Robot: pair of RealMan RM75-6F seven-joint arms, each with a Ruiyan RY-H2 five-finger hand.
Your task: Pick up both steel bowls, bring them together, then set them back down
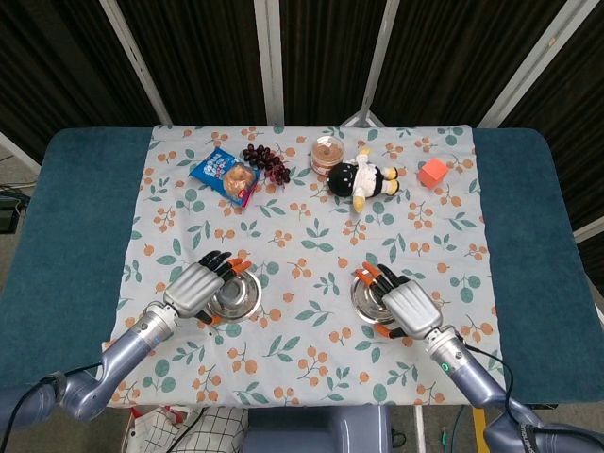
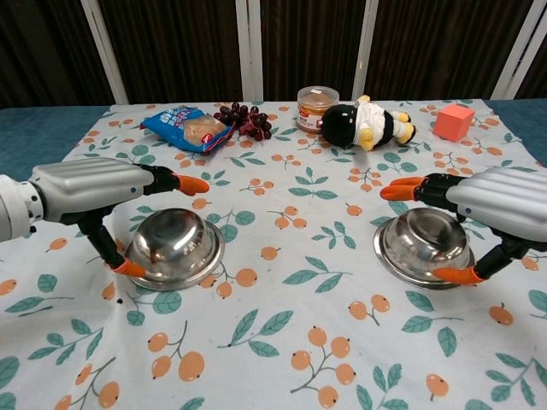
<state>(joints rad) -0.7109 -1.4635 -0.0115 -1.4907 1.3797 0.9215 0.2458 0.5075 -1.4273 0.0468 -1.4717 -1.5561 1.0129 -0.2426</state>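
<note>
Two steel bowls lie rim-down on the flowered cloth. The left bowl [image 2: 175, 246] [image 1: 235, 295] sits under my left hand [image 2: 94, 186] [image 1: 193, 288], whose fingers stretch out flat above the dome while the thumb tip lies by the rim. The right bowl [image 2: 425, 246] [image 1: 368, 296] rests under my right hand [image 2: 500, 198] [image 1: 408, 307], fingers spread over it and thumb low beside the near rim. Neither hand grips its bowl. The bowls stand well apart.
Along the far edge of the cloth lie a snack packet [image 1: 225, 174], dark grapes [image 1: 266, 160], a small jar [image 1: 328, 154], a plush penguin [image 1: 361, 177] and an orange cube [image 1: 433, 171]. Blue tabletop [image 1: 75, 226] borders the cloth on both sides.
</note>
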